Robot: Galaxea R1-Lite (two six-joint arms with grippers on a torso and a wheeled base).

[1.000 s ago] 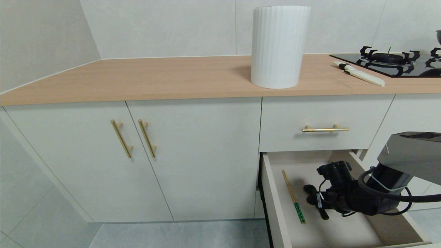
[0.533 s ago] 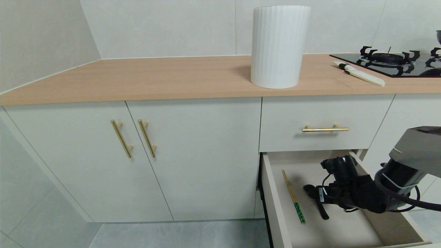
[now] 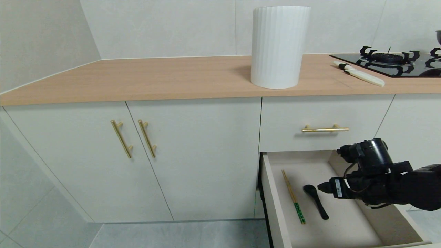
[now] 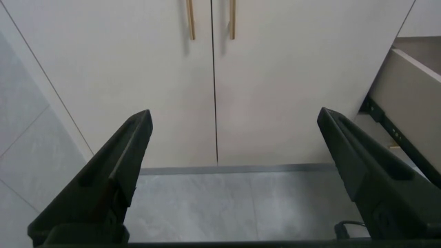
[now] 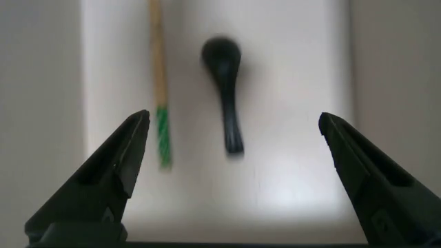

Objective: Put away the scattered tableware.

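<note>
Black spoon (image 3: pixel 315 201) lying in open drawer (image 3: pixel 274 206) right of chopsticks (image 3: pixel 293 196), right gripper (image 3: pixel 322 187) above it, wrist view revealing fingers (image 5: pixel 117 165) spread wide, empty, left gripper (image 4: pixel 233 116) likewise gaping, empty, facing cabinet doors (image 4: pixel 289 69)

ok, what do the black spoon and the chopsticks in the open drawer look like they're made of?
black spoon: uniform black with a dull, low-sheen surface and no metallic glint. Probably plastic or melamine, though dark-glazed ceramic can't be ruled out.
chopsticks: pale tan matte shafts, so likely bamboo or wood. The ends nearer the drawer front are green with a light pattern, apparently painted or lacquered.
</note>
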